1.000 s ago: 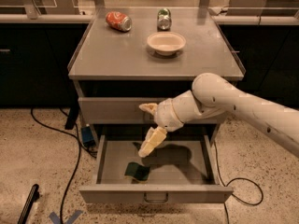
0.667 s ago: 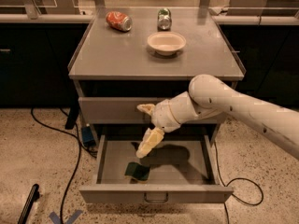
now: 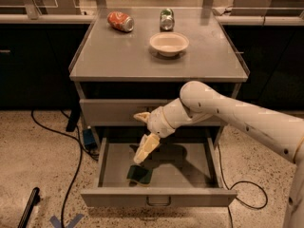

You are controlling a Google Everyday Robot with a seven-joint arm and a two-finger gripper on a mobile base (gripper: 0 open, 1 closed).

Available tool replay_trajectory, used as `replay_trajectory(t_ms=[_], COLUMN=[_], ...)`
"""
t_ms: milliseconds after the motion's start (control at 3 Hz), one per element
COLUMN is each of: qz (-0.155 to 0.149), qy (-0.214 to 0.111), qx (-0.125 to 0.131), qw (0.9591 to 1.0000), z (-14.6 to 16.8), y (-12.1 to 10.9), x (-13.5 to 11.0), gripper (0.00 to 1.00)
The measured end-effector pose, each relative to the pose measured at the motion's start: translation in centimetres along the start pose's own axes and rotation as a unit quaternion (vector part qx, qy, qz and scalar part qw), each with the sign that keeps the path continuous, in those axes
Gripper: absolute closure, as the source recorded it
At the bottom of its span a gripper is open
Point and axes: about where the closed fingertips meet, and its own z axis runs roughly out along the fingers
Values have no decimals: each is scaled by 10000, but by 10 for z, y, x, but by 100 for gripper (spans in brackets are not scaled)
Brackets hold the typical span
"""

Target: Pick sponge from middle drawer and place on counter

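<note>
Grey metal, nearest to us: the middle drawer (image 3: 118, 197) stands open beneath the end effector (image 3: 137, 138), and its flat front panel carries a small wire loop handle (image 3: 158, 202).

Item, the sponge (image 3: 139, 175): dark green face up, it lies flat on the drawer floor directly below the end effector, towards the front. We cannot tell whether the lower fingertip touches it.

Item, the end effector: it hangs over the drawer's left half with its fingers (image 3: 146, 147) spread wide. One reaches down at the sponge and the other juts out to the left. We see nothing held between them.

Item, the arm (image 3: 237, 115): white, it runs off to the right of the end effector.

Item, a black cable (image 3: 71, 175): it trails over the speckled floor to the left of the end effector.

Item, the upper drawer (image 3: 109, 112): closed, it sits level with the end effector and behind it.

Item, the table (image 3: 118, 56): its flat grey top lies above and beyond the end effector. A white bowl (image 3: 169, 43) stands on it, up and slightly right. Farther back a red can (image 3: 120, 21) lies on its side up and to the left, with a green can (image 3: 166, 19) beside it to the right.
</note>
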Motion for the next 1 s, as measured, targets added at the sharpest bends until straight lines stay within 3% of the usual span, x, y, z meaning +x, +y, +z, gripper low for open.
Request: replay_trajectory(t_ms=[333, 667, 1000], qz=[-1, -224, -256], qy=[0, 81, 108], qx=[0, 54, 60], qw=[10000, 9997, 9996], z=[0, -3, 20], y=[0, 19, 41], x=[0, -7, 7], gripper=[0, 0, 0])
